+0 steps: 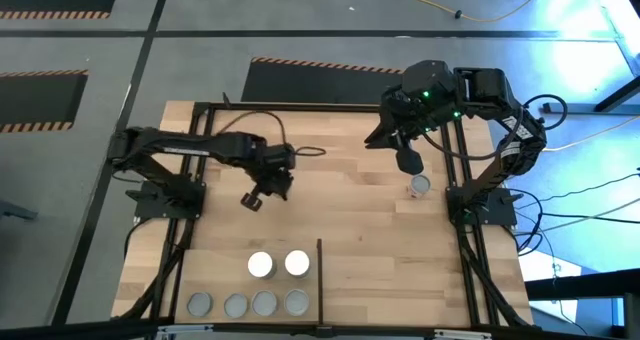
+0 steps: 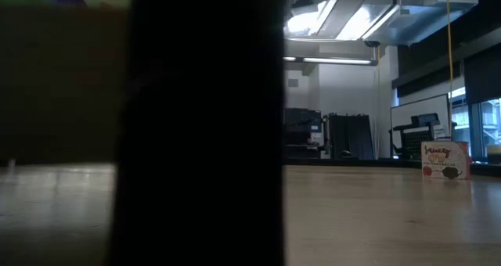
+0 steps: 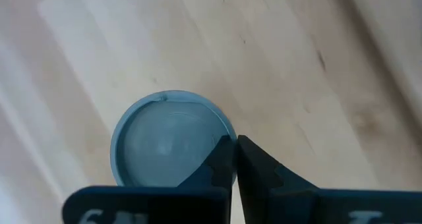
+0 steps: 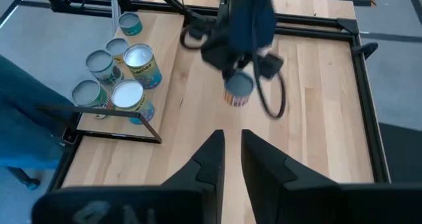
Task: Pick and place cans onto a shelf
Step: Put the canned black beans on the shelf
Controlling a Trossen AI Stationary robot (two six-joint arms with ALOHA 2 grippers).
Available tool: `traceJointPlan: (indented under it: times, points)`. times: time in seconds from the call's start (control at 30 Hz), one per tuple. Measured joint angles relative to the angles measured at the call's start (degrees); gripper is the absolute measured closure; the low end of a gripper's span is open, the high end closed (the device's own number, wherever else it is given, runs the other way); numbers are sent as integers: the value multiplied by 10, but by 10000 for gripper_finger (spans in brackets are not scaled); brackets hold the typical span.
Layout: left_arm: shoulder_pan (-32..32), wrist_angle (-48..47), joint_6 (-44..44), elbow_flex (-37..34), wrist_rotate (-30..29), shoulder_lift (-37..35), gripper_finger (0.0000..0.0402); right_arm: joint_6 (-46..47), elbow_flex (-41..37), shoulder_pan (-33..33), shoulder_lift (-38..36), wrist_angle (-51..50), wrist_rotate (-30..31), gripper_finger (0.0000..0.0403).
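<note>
Left arm: reaches from the left edge of the tabletop toward its middle, elbow bent, wrist turned down.
Left end effector: fingers pressed together, tips meeting with no gap — they sit above and at the rim of a grey-topped can in the left wrist view. Whether they touch the lid or hold the can cannot be told.
That can: upright near the tabletop's middle, bare planks around it, well apart from the shelf; in the right wrist view it shows just under the left arm's wrist, with a printed label on its side.
Right arm: folded high over the far right corner of the tabletop, forearm angled inward and down.
Right end effector: dark fingers stand a narrow way apart and hold nothing — it hangs above the planks.
Lone can: grey top, upright, just beside the right end effector near the right frame rail.
Shelf: at the near left of the tabletop, bounded by a thin black divider bar.
Cans on the shelf: four grey-topped cans in a row along the near edge, and two white-topped cans side by side just behind them.
Low view: mostly blocked by a dark upright shape; a small printed box stands far off on the right.
</note>
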Motion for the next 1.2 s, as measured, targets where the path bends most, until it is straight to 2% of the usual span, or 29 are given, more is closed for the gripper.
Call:
traceJointPlan:
  times: [0.2, 0.37, 0.47, 0.53, 0.7, 0.87, 1.2]
  points:
    - [-1, -120, -86, 60, -32, -80, 401, -13, 0, 0, 0, 1, -1, 349]
    - [-4, -205, -238, 125, -69, -137, 401, -14, 0, 0, 0, 1, -1, 349]
    - [-20, -258, -341, 153, -102, -162, 401, -24, 0, 0, 0, 1, -2, 349]
    - [-39, -272, -401, 163, -104, -173, 401, -36, 0, 0, 0, 0, -1, 349]
    - [-104, -300, -525, 164, -98, -204, 401, -63, 0, 0, 0, 0, -2, 349]
    - [-195, -340, -633, 163, -102, -227, 401, -65, 0, 0, 0, 0, -2, 349]
    - [-380, -326, -804, 110, -109, -243, 401, -65, 0, 0, 0, -1, -2, 349]
